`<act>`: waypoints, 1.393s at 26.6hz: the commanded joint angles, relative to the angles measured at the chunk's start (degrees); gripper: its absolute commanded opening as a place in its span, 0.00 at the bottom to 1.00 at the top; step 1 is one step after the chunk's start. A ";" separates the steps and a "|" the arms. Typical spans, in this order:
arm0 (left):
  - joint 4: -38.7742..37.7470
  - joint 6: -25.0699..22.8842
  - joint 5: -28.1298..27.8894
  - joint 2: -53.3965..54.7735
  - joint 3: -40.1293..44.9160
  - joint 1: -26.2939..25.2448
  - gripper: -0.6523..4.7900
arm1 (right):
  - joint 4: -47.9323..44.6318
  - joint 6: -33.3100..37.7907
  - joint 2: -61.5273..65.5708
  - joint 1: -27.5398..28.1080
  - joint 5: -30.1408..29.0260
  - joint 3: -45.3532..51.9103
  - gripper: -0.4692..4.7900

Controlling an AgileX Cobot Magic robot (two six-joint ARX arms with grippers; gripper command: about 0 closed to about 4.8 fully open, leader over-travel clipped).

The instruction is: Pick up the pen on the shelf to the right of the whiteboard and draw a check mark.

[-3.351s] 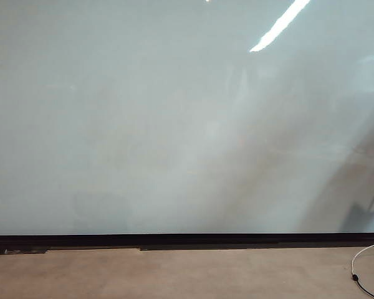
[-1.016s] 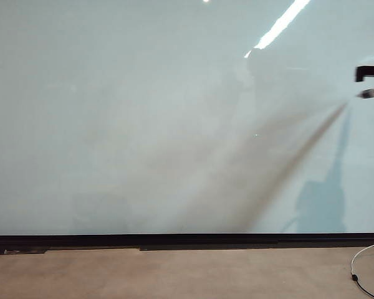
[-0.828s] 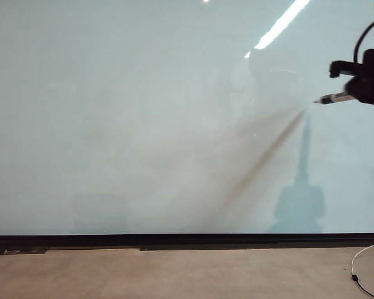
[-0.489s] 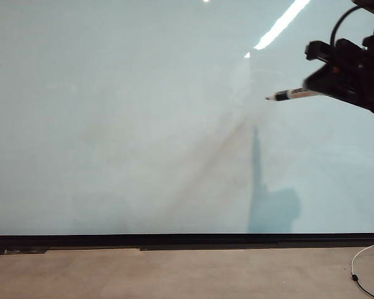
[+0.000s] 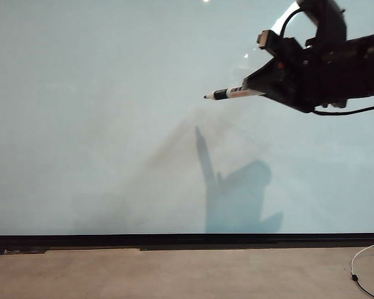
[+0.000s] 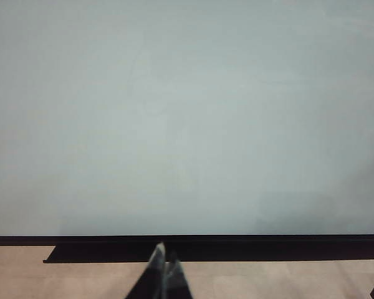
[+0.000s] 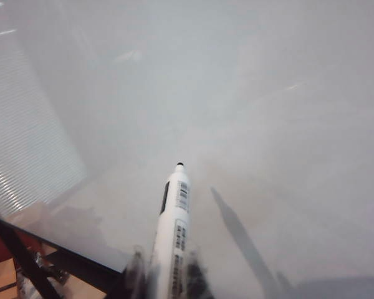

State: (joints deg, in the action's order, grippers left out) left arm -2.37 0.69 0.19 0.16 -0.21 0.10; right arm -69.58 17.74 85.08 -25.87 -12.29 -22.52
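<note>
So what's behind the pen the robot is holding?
Only the blank whiteboard, with the shadow of the right gripper and pen on it. No check mark shows, though the arm hides part of the board.

1. The pen (image 7: 174,230) carries black printing along its white barrel, set in small blocks, but the letters are too small and blurred to read in the right wrist view.
2. In the exterior view the same pen (image 5: 234,93) shows a short dark mark on the barrel, also unreadable.
3. The whiteboard (image 5: 100,124) bears no writing, number or sign.
4. No other text, brand or label can be read anywhere.
</note>
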 commanded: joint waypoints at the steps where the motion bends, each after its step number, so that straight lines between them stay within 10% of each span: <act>1: 0.72 -0.24 0.02 0.02 -0.17 0.00 0.11 | -1.27 0.31 2.12 -0.02 -1.53 -1.81 0.08; 37: 0.72 -0.24 0.02 0.02 -0.17 0.02 0.11 | -10.23 3.54 12.09 -6.99 15.30 -5.57 0.08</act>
State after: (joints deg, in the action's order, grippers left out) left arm -2.37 0.71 0.19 0.16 -0.21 0.10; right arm -78.94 21.41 97.25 -32.88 2.44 -27.81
